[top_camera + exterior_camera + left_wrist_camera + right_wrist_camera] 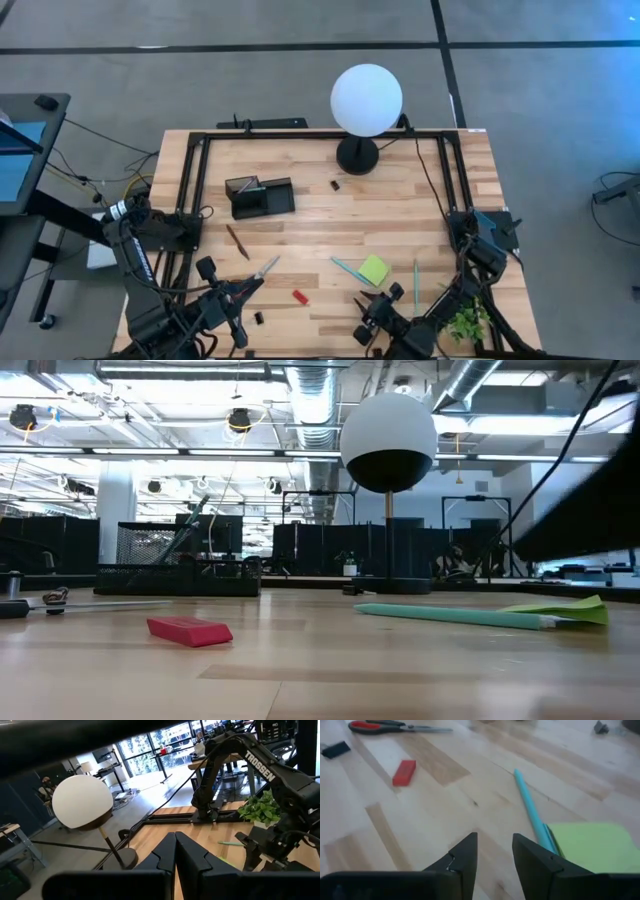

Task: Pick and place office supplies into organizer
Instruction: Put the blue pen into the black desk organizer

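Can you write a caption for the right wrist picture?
Open right gripper hovers near teal pen and green sticky pad.

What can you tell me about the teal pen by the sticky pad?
The teal pen is thin, straight and plastic-looking, lying flat on the wooden table. One end runs along the edge of the lime-green sticky-note pad and seems to touch it; the other points toward the black tray. The right tool sits open just short of it, holding nothing.
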